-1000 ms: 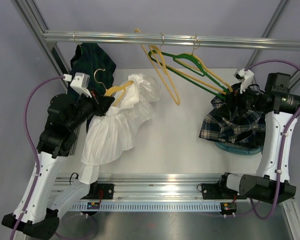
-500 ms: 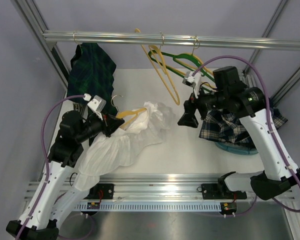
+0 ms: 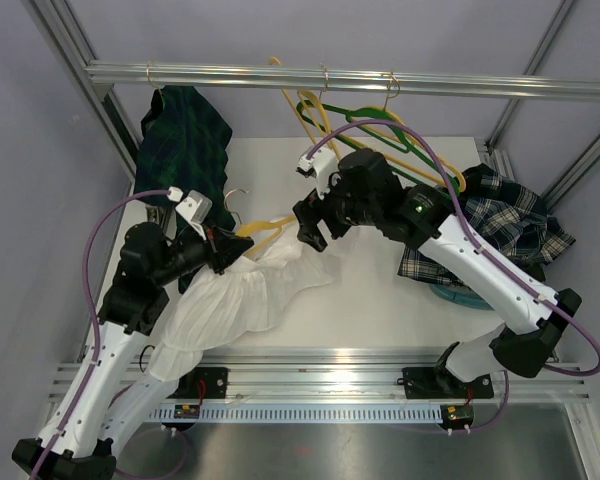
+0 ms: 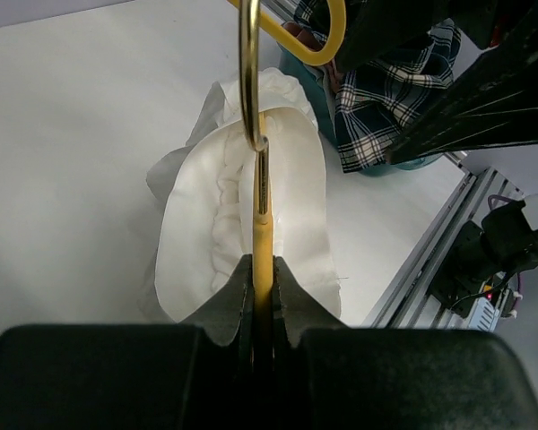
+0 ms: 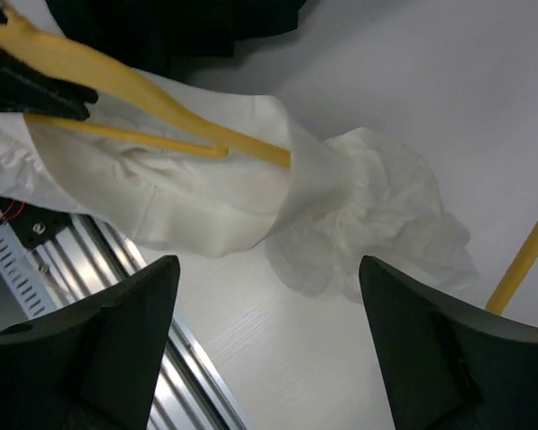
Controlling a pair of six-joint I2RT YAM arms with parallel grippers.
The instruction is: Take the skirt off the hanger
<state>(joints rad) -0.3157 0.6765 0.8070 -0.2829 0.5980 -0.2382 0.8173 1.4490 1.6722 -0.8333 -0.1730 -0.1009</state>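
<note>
A white skirt [image 3: 245, 295] lies draped on the table, its waist still on a yellow hanger [image 3: 267, 230]. My left gripper [image 3: 223, 252] is shut on the hanger's yellow neck [image 4: 262, 224], with the white skirt [image 4: 197, 224] spread beyond it. My right gripper [image 3: 312, 226] hovers open just above the skirt's far end. In the right wrist view its fingers [image 5: 267, 262] stand wide apart over the table, close to the ruffled hem [image 5: 377, 224], and the hanger arm [image 5: 143, 90] pokes out of the waistband. Nothing is between the right fingers.
A dark green plaid skirt [image 3: 185, 130] hangs from the top rail [image 3: 400, 82] at left. Empty yellow [image 3: 325, 135] and green [image 3: 385, 135] hangers hang mid-rail. A pile of plaid skirts [image 3: 495, 235] lies on a teal basin at right. An aluminium rail [image 3: 330, 358] runs along the table front.
My right arm has swung left from the plaid pile to over the white skirt. My left arm has lowered the hanger, and the skirt now lies flatter on the table.
</note>
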